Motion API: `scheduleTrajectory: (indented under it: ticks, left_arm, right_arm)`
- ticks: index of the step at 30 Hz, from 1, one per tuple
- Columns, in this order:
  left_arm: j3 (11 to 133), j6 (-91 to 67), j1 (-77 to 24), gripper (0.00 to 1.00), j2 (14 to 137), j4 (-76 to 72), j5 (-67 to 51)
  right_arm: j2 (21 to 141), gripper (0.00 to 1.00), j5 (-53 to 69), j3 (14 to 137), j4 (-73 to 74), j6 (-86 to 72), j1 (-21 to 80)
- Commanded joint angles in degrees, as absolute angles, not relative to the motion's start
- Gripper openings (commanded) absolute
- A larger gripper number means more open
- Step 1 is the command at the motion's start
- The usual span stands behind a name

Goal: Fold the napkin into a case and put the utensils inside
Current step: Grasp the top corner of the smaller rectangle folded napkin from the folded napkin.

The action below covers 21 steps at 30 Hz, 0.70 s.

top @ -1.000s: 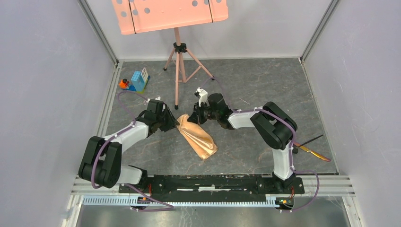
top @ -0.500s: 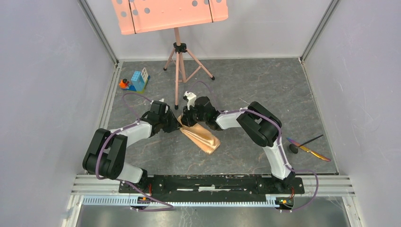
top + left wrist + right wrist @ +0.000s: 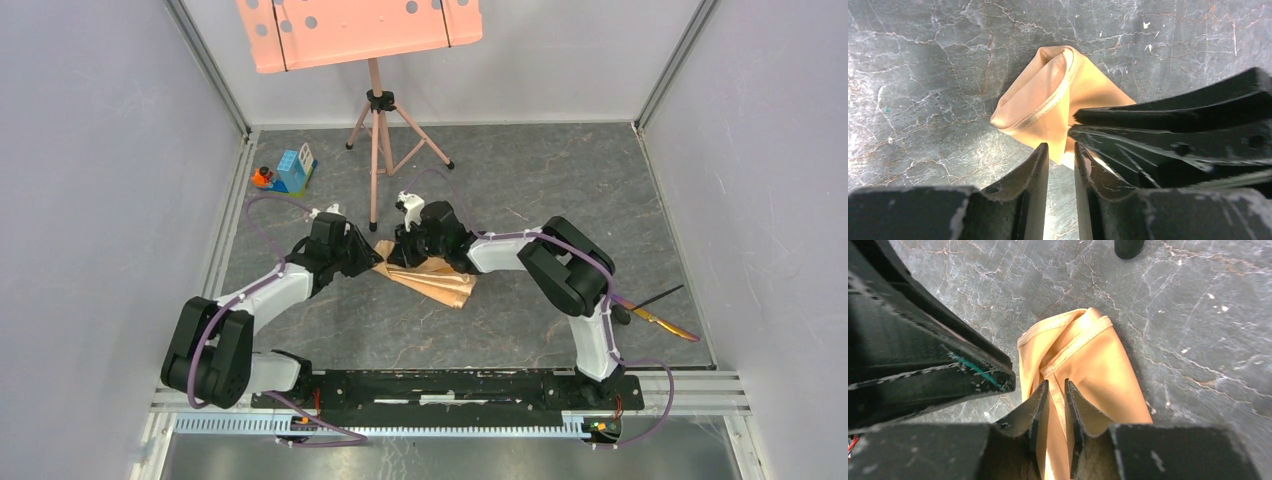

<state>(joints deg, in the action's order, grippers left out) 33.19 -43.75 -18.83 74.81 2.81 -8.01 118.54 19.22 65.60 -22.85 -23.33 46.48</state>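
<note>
The peach-orange napkin (image 3: 440, 281) lies on the table as a narrow folded strip, running from between the two grippers toward the right. My left gripper (image 3: 375, 262) is at its left end, jaws nearly together with the cloth corner at the tips (image 3: 1061, 150); the napkin (image 3: 1048, 100) spreads beyond them. My right gripper (image 3: 401, 254) is right beside it, slightly open over a hemmed fold of the napkin (image 3: 1093, 360). The utensils (image 3: 650, 312), black and gold, lie on the table at the far right, next to the right arm's base.
A pink music stand's tripod (image 3: 376, 150) stands just behind the grippers; one foot (image 3: 1128, 247) shows in the right wrist view. Its perforated tray (image 3: 360, 30) hangs above. Toy blocks (image 3: 290, 170) sit at the back left. Walls enclose the table on both sides.
The napkin's free end swung from pointing toward the near edge to pointing right and now lies flatter. The right gripper dropped slightly beside the left gripper at the cloth's end.
</note>
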Motion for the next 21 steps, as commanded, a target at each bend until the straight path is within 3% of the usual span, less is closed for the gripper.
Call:
scheduleTrajectory:
  ticks: [1,6,12,21]
  left_arm:
    - [34.3,-44.7,-18.5,0.31,74.7,3.7,-7.9]
    - [35.7,-44.6,-18.5,0.30,78.2,2.6,-10.3]
    - [38.3,-44.2,-18.4,0.28,82.9,1.1,-10.4]
    - [39.5,-45.0,-18.5,0.26,87.6,-2.0,-10.2]
  right_arm:
    - [113.0,0.25,19.7,64.5,-20.5,-20.3,44.8]
    - [111.8,0.27,19.9,62.1,-19.8,-17.9,44.4]
    - [112.5,0.10,16.7,58.6,-21.8,-15.3,45.0]
    - [116.9,0.04,13.7,58.4,-24.2,-14.9,46.8]
